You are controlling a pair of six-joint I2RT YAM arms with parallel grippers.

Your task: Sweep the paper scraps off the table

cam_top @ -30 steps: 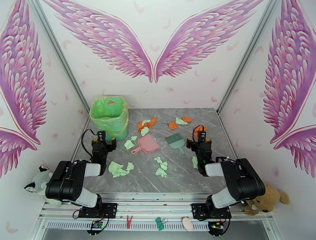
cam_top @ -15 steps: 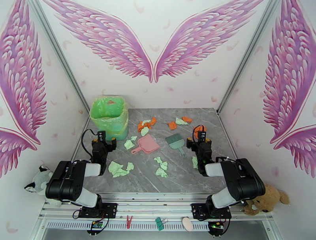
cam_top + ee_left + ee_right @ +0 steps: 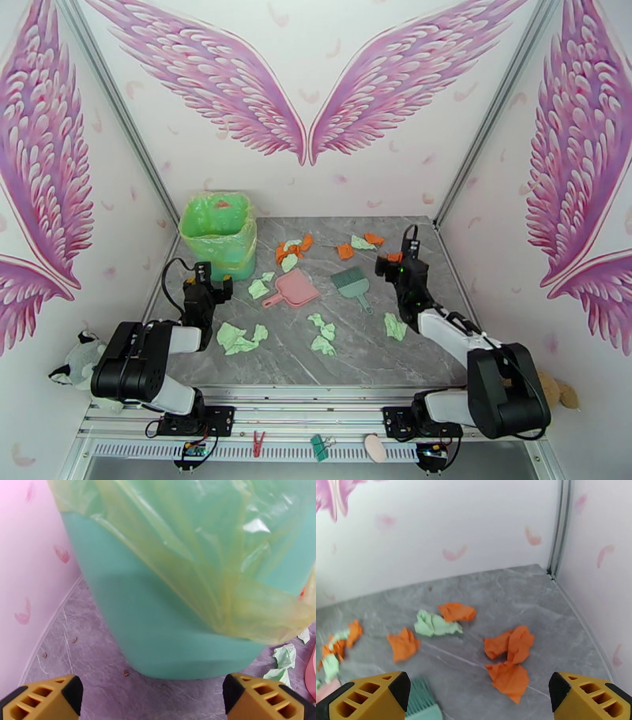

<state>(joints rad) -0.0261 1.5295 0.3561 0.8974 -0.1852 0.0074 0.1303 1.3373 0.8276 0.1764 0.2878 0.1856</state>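
The right end effector point(image 3: 393, 262) hangs over the far right of the worktop point(image 3: 355, 359), its fingers spread wide with nothing between them. In its wrist view the paper scraps point(image 3: 508, 642) lie ahead at 12 o'clock. A bunch of orange ones is nearest. Beyond it, toward 11 o'clock, an orange and a mint piece touch. Another orange piece sits at 10 o'clock and a mixed clump at 9 o'clock.

The left end effector point(image 3: 207, 284) is also spread and empty, facing the bin point(image 3: 220, 233) at 12 o'clock. From above, mint scraps lie at its 3 and 5 o'clock.

There is one pink dustpan point(image 3: 293, 289), one green brush point(image 3: 353, 283) and one bin. From above I count about eight patches of scraps, four all mint and four with orange in them. All are small, crumpled and thin.
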